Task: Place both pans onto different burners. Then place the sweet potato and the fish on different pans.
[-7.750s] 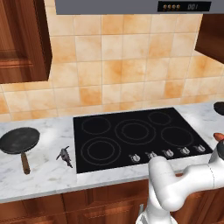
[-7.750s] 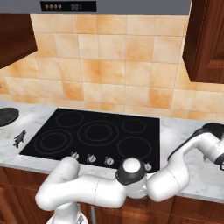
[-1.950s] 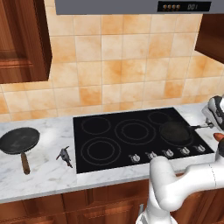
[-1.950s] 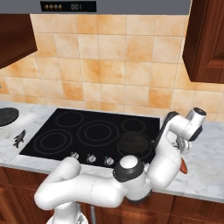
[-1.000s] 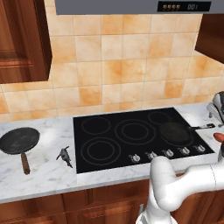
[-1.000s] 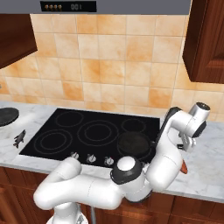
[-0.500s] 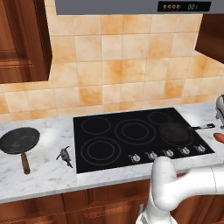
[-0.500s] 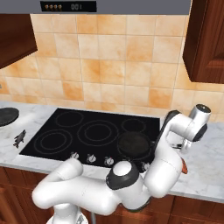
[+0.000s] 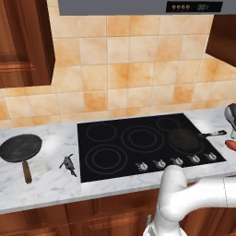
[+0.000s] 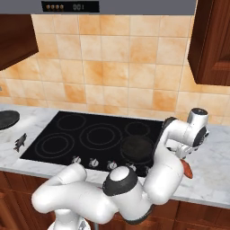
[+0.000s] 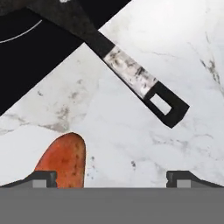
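The thin-handled pan [image 9: 184, 138] [image 10: 137, 147] sits on the cooktop's front right burner, its handle [image 11: 131, 74] reaching out over the marble counter. To its right lies the orange-red sweet potato [image 9: 231, 145] [image 10: 186, 170] [image 11: 63, 162]. My gripper [image 11: 112, 178] hovers open above the counter, the sweet potato just inside its left fingertip [image 11: 43, 178], nothing gripped. The wooden-handled pan [image 9: 20, 147] [image 10: 6, 119] rests on the counter far left, with the grey fish [image 9: 68, 162] [image 10: 20, 142] between it and the cooktop.
Bare burners: the centre ring [image 9: 140, 138], front left ring [image 9: 106, 159] and back left ring [image 9: 101, 132]. Silver knobs [image 9: 175, 161] line the cooktop's front edge. A tiled wall stands behind, wooden cabinets [image 9: 23, 41] hang above, and my own arm [image 10: 166, 170] crosses in front.
Since the oldest frames the thin-handled pan went from the right counter onto the front right burner and was let go. Over the last second the open hand shifted only slightly by the sweet potato.
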Tool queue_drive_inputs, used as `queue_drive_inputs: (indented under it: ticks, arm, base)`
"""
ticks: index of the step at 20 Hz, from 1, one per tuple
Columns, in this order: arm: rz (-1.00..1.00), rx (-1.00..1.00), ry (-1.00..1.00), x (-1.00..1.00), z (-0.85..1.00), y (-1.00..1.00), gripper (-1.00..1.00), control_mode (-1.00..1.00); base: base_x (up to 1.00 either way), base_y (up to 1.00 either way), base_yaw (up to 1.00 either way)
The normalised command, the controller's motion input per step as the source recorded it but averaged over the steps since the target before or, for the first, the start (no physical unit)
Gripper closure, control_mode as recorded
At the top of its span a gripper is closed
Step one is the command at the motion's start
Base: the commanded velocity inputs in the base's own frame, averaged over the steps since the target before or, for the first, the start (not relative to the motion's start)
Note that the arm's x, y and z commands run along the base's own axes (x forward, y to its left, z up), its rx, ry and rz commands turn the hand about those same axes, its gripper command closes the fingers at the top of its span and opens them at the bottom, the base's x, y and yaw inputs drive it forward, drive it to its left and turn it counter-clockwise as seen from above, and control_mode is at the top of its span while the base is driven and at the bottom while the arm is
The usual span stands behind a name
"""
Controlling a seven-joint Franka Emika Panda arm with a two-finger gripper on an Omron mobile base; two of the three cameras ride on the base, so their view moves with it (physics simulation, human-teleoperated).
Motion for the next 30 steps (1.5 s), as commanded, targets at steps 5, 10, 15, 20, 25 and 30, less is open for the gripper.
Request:
queue_drive_inputs:
  ticks: [5, 10, 15, 20, 25, 30]
  arm:
    - [-0.46, -0.03, 0.10, -0.14, -0.02, 0.00, -1.00, -1.00]
    - [-0.20, -0.11, 0.00, 0.00, -0.13, 0.00, -1.00, -1.00]
    - [0.00, -0.01, 0.00, -0.10, -0.02, 0.00, -1.00, -1.00]
    - [0.00, 0.00, 0.01, -0.32, -0.01, 0.00, -1.00, -1.00]
    - [0.00, 0.00, 0.07, -0.30, -0.07, 0.04, -1.00, -1.00]
    - [0.00, 0.00, 0.09, -0.05, -0.17, 0.25, -1.00, -1.00]
  base:
    - [0.00, 0.00, 0.00]
    - [0.00, 0.00, 0.00]
    - [0.00, 0.00, 0.00]
    - [0.00, 0.00, 0.00]
    - [0.00, 0.00, 0.00]
    - [0.00, 0.00, 0.00]
